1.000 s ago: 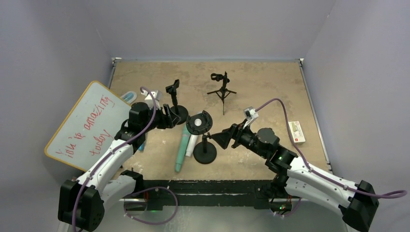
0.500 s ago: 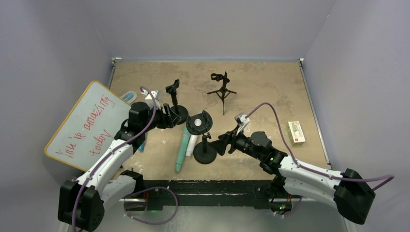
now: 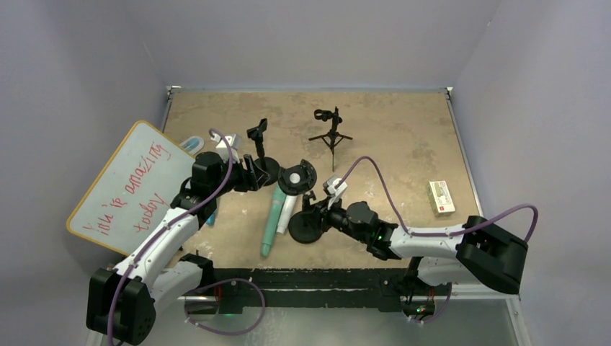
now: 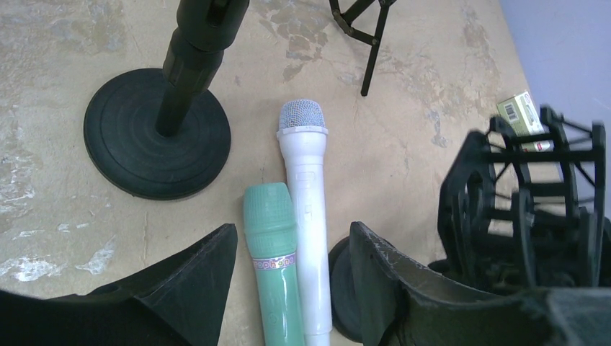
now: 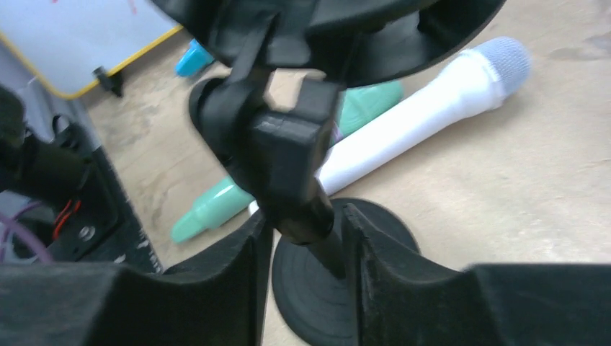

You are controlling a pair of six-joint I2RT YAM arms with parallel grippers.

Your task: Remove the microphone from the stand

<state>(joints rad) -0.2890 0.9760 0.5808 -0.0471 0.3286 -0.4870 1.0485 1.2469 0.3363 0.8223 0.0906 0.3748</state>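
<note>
In the stand (image 3: 307,229), no microphone

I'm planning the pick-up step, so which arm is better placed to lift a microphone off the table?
The left arm. Its jaws stand open near the microphones on the table, free to take one. The right arm's jaws straddle the stand post, probably to brace it.
</note>
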